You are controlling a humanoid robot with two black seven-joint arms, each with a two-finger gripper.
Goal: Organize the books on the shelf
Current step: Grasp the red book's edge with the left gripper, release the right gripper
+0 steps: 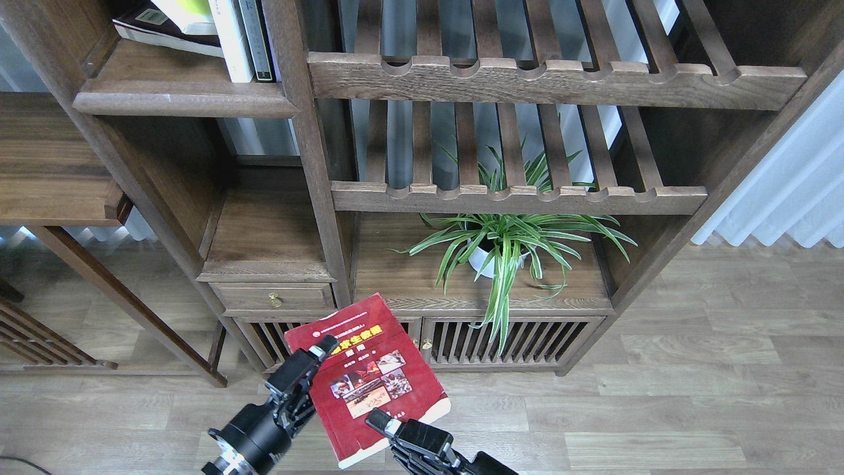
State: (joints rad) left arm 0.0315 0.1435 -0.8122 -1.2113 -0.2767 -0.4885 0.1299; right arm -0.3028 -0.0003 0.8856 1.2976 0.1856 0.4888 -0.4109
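Observation:
A red book (369, 376) with small photos and a yellow title hangs tilted in the air low in the middle of the view. My left gripper (315, 361) is shut on its left edge, one finger over the cover. My right gripper (384, 422) grips its lower edge from below. The shelf (184, 99), a solid dark-brown board, is at the top left. A maroon book (155, 33) lies flat on it with a yellow-green book (191, 10) on top, both cut off by the view's top edge.
A white book (231, 39) and a dark-spined book (257, 39) stand upright at the shelf's right end. Slatted racks (554, 82) fill the upper right. A potted spider plant (501, 244) stands on the cabinet top. A drawer (273, 300) sits below the shelf.

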